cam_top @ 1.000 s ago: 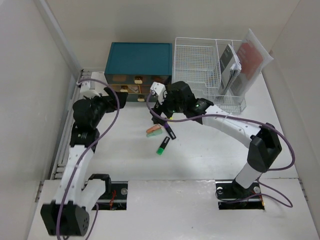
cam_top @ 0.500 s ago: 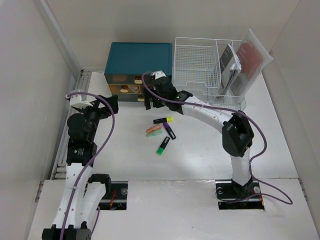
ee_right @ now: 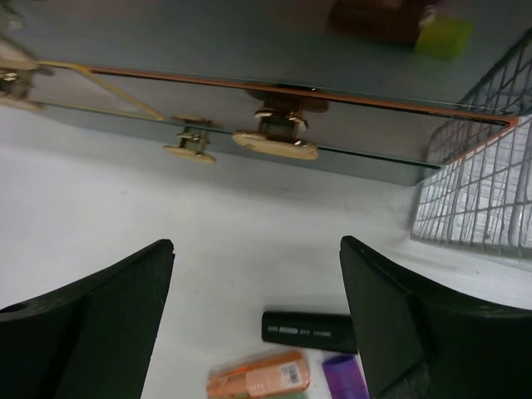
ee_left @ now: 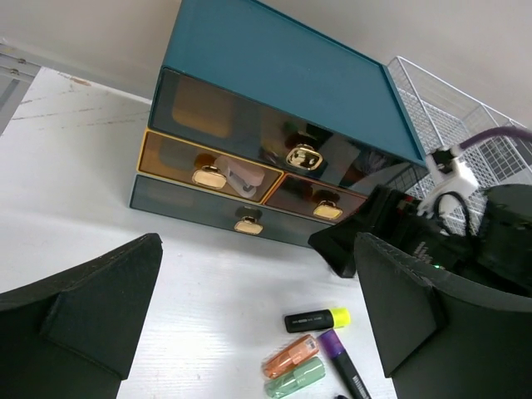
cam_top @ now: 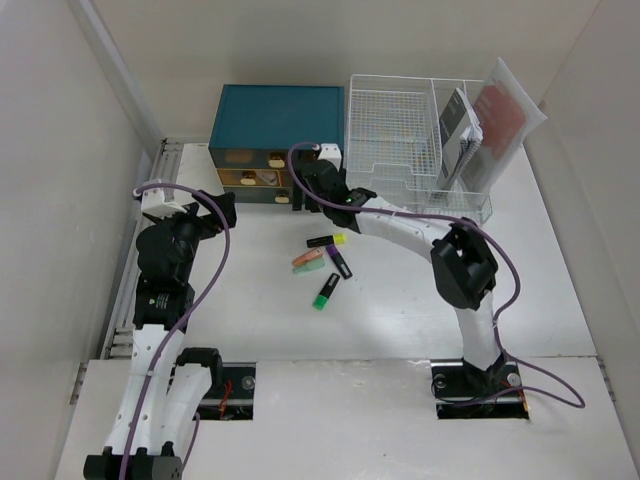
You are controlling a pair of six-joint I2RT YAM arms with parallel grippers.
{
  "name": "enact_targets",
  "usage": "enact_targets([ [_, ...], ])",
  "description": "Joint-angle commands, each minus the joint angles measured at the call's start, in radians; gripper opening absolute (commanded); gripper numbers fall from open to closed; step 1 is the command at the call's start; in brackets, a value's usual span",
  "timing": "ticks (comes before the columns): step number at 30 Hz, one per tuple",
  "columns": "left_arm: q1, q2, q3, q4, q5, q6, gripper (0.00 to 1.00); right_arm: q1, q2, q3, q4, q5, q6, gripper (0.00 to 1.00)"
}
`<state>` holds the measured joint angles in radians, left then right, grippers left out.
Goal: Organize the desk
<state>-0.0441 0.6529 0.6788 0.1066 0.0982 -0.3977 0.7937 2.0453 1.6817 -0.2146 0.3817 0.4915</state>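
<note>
On the white desk [cam_top: 400, 300] lies a cluster of highlighters: a black one with a yellow cap [cam_top: 327, 240], an orange one [cam_top: 307, 257], a purple-capped one [cam_top: 341, 263] and a green one [cam_top: 324, 292]. My right gripper [cam_top: 308, 190] hovers open just in front of the teal drawer box [cam_top: 275, 115], facing the gold handle [ee_right: 276, 143] of a lower drawer. Nothing sits between its fingers [ee_right: 256, 274]. My left gripper [cam_top: 215, 210] stands open at the left, aimed at the drawer fronts, and is empty [ee_left: 258, 274].
A white wire-mesh rack [cam_top: 400, 130] with a notebook [cam_top: 458, 135] and a red folder [cam_top: 500, 115] stands right of the drawer box. The orange [ee_left: 289, 356] and mint [ee_left: 295, 378] highlighters lie side by side. Walls close in on both sides.
My right gripper has swung from above the highlighters to the drawer fronts, its jaws narrowing slightly. My left arm has drawn back a little to the left.
</note>
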Motion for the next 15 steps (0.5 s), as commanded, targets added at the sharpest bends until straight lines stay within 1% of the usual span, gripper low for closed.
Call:
enact_targets([
  [1,-0.003,-0.007,0.01,0.03,-0.012,0.014,1.0,0.006,0.056,0.044,0.067,0.092,0.022,0.85],
  [5,-0.003,-0.007,0.01,0.03,-0.012,0.014,1.0,0.006,0.076,0.053,0.09,0.163,-0.001,0.85],
  [15,-0.003,-0.007,0.01,0.03,-0.012,0.014,1.0,0.006,0.095,0.096,0.123,0.215,-0.039,0.83],
])
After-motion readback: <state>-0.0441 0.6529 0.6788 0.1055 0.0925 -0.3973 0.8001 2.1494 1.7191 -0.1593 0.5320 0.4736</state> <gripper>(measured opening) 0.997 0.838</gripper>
